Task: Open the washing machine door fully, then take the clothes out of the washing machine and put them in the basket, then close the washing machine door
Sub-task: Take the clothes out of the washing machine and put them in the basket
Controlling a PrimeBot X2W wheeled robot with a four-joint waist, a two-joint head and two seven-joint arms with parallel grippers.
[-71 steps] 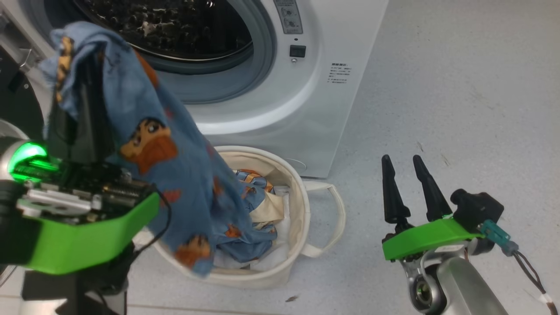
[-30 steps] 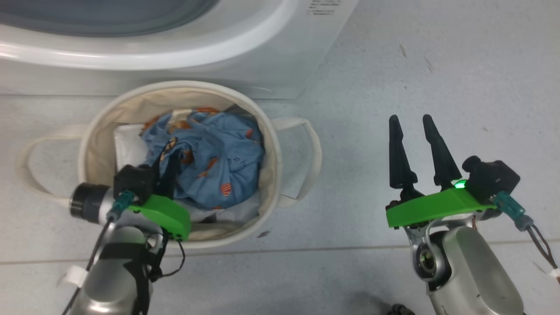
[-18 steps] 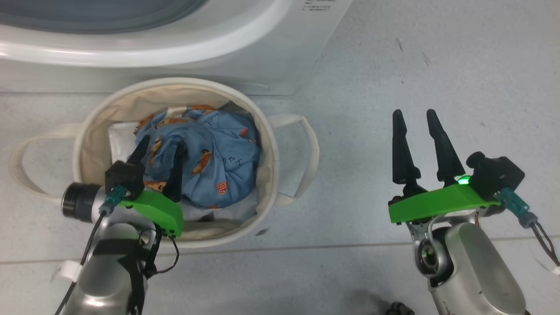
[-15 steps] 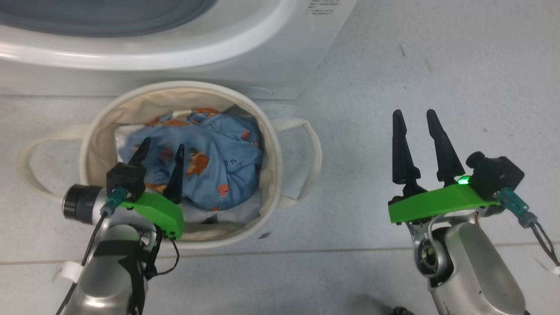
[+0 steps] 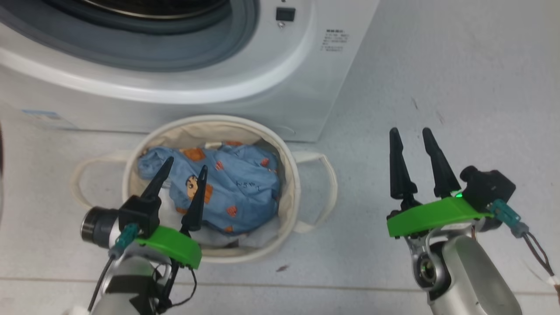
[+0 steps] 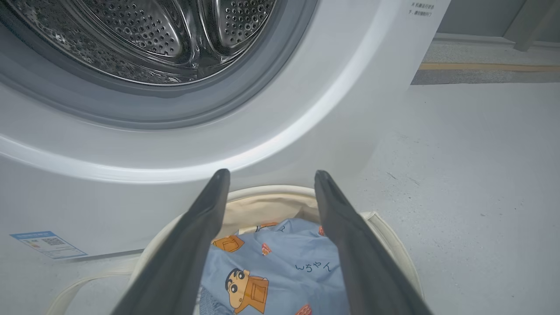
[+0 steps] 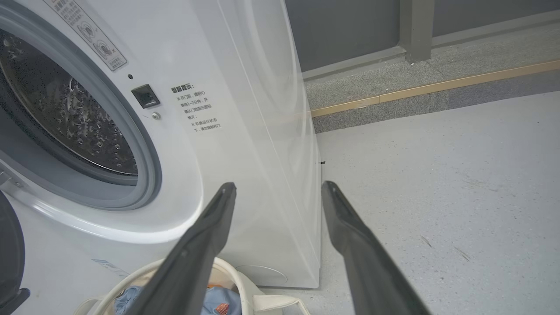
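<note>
The left tool [image 5: 187, 164] hangs released in the lower left of the head view, its two dark fingers spread apart and grasping nothing, their tips just above the clothes [image 5: 245, 192]. In the left wrist view the light blue cloth with its orange-brown cartoon boy shows between and below the spread fingers, and I cannot tell if either tip touches it. The clothes lie bunched inside the basket [image 5: 292, 192], a round cream canvas one with a loop handle [image 5: 323, 188] on each side, standing on the floor [image 5: 437, 65] in the lower centre of the frame. A bit of white sheet [image 5: 258, 238] shows under the blue cloth at the near side.

Just behind the basket, across the upper left of the frame, stands the washing machine [image 5: 218, 100], white, with its grey-rimmed drum opening [image 5: 175, 57] uncovered; the perforated steel drum looks bare in both wrist views. A blue sticker [image 5: 41, 114] sits low on its front at the left edge, and small printed text [image 5: 334, 41] near its right corner. The black rim of the washing machine door [image 7: 8, 249] shows swung open at the lower left edge of the right wrist view.

The right tool [image 5: 410, 130] is at the lower right, well apart from the basket, fingers spread over bare floor and holding nothing.
</note>
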